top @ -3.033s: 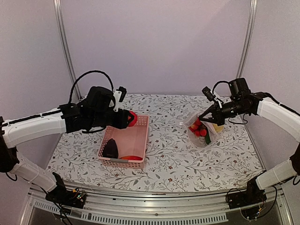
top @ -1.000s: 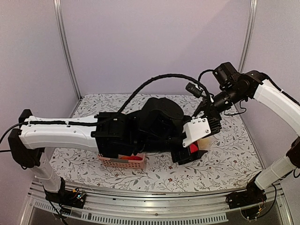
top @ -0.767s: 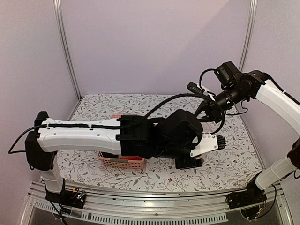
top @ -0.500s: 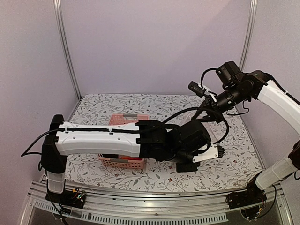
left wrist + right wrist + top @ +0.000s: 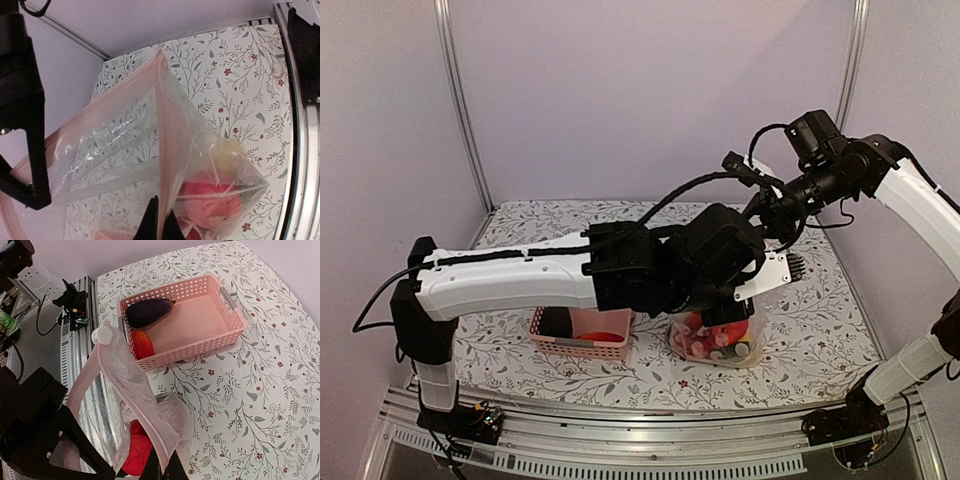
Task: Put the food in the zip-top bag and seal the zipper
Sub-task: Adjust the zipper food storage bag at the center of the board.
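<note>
Left tool, my arm stretched across the worktop, and right tool, arm arched high, both pinch shut on the zip-top bag of food, beside the basket.

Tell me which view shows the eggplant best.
Right wrist: the eggplant lies unobstructed in the pink basket. Top external shows only a dark sliver of it beneath the left arm. Left wrist shows none of it.

Clear zip-top bag, mouth up, holds red food.
</note>
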Robot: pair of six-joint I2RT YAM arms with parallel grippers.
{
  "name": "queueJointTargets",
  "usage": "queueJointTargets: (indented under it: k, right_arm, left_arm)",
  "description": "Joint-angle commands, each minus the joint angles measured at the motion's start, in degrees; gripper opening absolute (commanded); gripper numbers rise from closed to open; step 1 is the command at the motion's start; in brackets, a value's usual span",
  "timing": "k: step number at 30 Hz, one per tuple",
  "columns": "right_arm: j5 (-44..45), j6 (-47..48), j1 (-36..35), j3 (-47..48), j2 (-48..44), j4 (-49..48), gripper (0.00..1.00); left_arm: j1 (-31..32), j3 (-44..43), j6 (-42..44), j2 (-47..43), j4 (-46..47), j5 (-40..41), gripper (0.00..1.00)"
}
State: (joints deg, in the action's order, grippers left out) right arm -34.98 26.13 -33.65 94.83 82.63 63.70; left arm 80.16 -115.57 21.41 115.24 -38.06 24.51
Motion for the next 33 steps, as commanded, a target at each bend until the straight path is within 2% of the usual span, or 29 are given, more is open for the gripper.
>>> queueJointTargets:
  k: [1, 7, 11, 12, 13, 14, 16, 21, 24, 33]
  right_arm:
    - [3.5, -1.1, -0.2, 2.5, 0.5, -2.0, 0.0]
    - [13.8, -2.3, 0.0, 5.2, 1.4, -6.2, 0.0]
    - [16.8, -3.4, 1.7, 7.2, 2.3, -9.6, 0.0]
    - [17.3, -3.6, 2.0, 7.1, 2.6, -10.2, 0.0]
    - [17.9, -3.6, 2.1, 6.7, 2.9, -10.5, 0.0]
    - [18.2, -3.6, 2.3, 6.1, 3.5, -10.9, 0.0]
    - [18.2, -3.7, 2.7, 3.3, 4.1, -12.5, 0.0]
    - [16.8, -3.7, 3.1, -2.8, 4.0, -15.8, 0.0]
    - [14.2, -4.1, 3.1, -5.1, 3.5, -16.2, 0.0]
    - [4.3, -2.6, 3.1, -10.7, 0.1, -17.1, 0.0]
  left_arm:
    - [-2.7, 4.0, 0.9, -0.6, 5.3, 2.8, 0.0]
    - [-4.6, 8.6, 3.8, -3.4, 14.2, 3.4, 0.0]
    - [-8.1, 10.3, 3.6, -4.3, 19.2, -0.8, 0.0]
    - [-8.7, 11.7, 3.6, -4.6, 21.5, -1.6, 0.05]
    - [-9.0, 13.2, 3.6, -5.1, 23.9, -1.8, 0.17]
    - [-9.1, 14.9, 3.5, -5.3, 25.9, -1.3, 0.37]
    - [-8.6, 16.1, 2.9, -5.3, 28.1, 0.3, 0.55]
    - [-5.3, 22.4, 1.8, -8.4, 33.3, 3.6, 0.73]
    - [-3.0, 27.5, -0.6, -12.6, 35.0, 5.2, 0.76]
    - [-0.8, 45.6, -17.6, -29.7, 34.0, 12.2, 0.76]
